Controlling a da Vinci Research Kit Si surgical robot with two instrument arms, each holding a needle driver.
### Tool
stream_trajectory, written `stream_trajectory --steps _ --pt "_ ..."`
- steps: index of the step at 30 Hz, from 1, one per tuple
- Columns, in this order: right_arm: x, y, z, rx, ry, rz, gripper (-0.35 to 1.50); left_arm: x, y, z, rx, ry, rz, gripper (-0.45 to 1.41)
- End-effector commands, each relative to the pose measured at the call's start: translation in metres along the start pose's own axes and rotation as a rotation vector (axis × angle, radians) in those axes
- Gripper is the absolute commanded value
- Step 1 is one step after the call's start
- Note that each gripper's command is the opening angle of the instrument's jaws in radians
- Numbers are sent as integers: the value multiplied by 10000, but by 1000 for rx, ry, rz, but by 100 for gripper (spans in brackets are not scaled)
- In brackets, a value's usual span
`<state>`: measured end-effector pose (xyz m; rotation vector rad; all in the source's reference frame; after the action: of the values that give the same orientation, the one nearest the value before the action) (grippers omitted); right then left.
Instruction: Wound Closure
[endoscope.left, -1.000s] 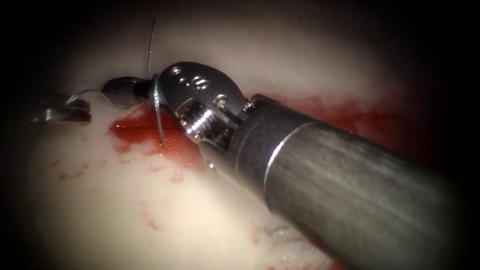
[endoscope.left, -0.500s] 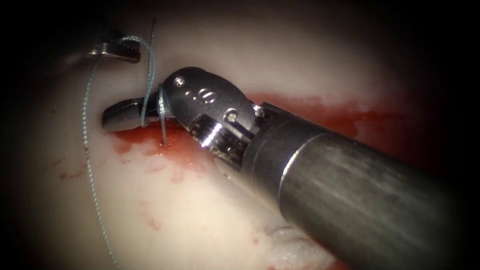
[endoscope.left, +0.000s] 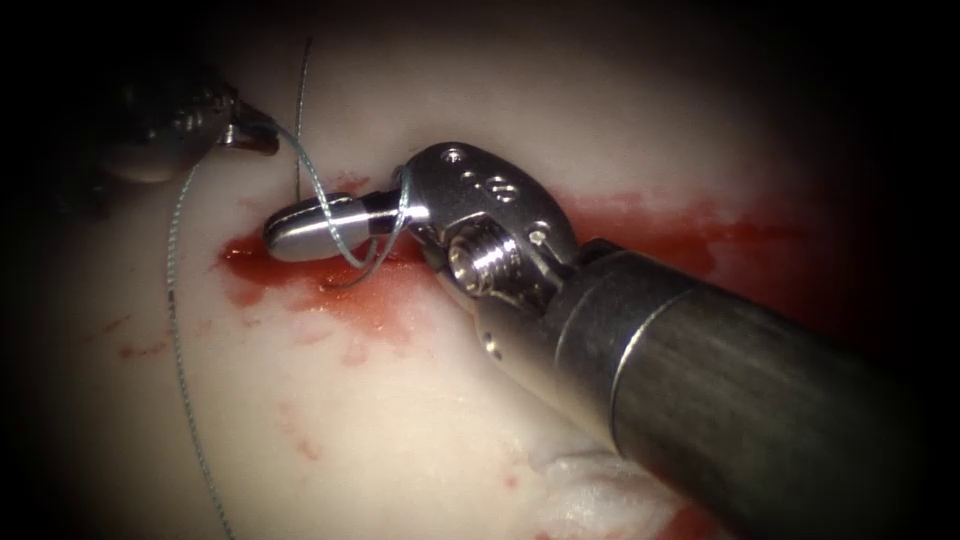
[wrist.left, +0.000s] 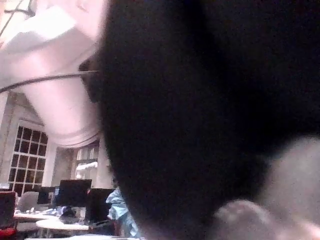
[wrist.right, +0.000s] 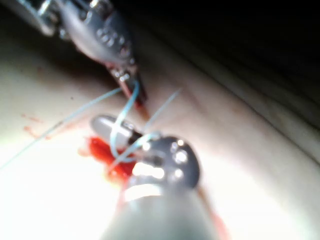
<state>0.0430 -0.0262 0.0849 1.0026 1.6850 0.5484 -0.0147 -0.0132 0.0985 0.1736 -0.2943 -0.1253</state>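
Right tool (endoscope.left: 300, 228): entered from the right, jaws seen closed together with nothing between them, tip lying over the left end of the cut; seen close up in the right wrist view (wrist.right: 107, 125).
Left tool (endoscope.left: 250, 135): up and to the left of the right tool's tip, jaws clamped on the thread; also seen in the right wrist view (wrist.right: 131, 85).
Thread (endoscope.left: 320, 195): run from the left tool's jaws down to the right tool, looped around its closed jaws; 1 further strand trailed down from the left tool over the tissue.
Needle: not made out.
Cut (endoscope.left: 700, 230): stretched rightward behind the right tool.
Red fluid (endoscope.left: 300, 280): pooled just below the right tool's jaws.
Tissue (endoscope.left: 350, 430): pale, lying beneath both tools.
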Motion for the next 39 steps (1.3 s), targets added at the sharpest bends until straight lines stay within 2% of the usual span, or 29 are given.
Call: stream_trajectory --steps 1,2,3,4,7,10,24,26,27,30,35,39 --pt "10 9 7 -9 29 32 -35 -7 8 -1 3 3 -9 -45" --pt "10 9 7 -17 49 90 -35 -7 6 3 9 9 -9 -45" --pt "8 6 8 -25 82 213 -35 -5 0 11 21 18 -7 -45" --pt "8 6 8 -25 82 213 -35 -5 0 11 21 18 -7 -45" --pt "5 2 12 -27 129 346 -35 -5 -8 20 42 22 -17 -45" --pt "3 3 15 -23 132 396 -35 -6 -13 21 49 27 -27 -45" --pt "0 11 18 -35 225 415 -35 1 -41 16 107 2 -68 -45" --pt "1 11 18 -38 248 426 -35 0 -43 15 115 -3 -79 -45" --pt "1 13 20 -45 288 415 -35 -2 -45 14 124 -8 -85 -45" --pt "0 13 25 -47 316 420 -35 -4 -47 13 128 -9 -92 -45" --pt "8 16 33 -51 336 385 -35 -8 -51 10 134 -12 -100 -45" --pt "13 13 37 -56 317 343 -35 -12 -53 2 141 -20 -110 -45"
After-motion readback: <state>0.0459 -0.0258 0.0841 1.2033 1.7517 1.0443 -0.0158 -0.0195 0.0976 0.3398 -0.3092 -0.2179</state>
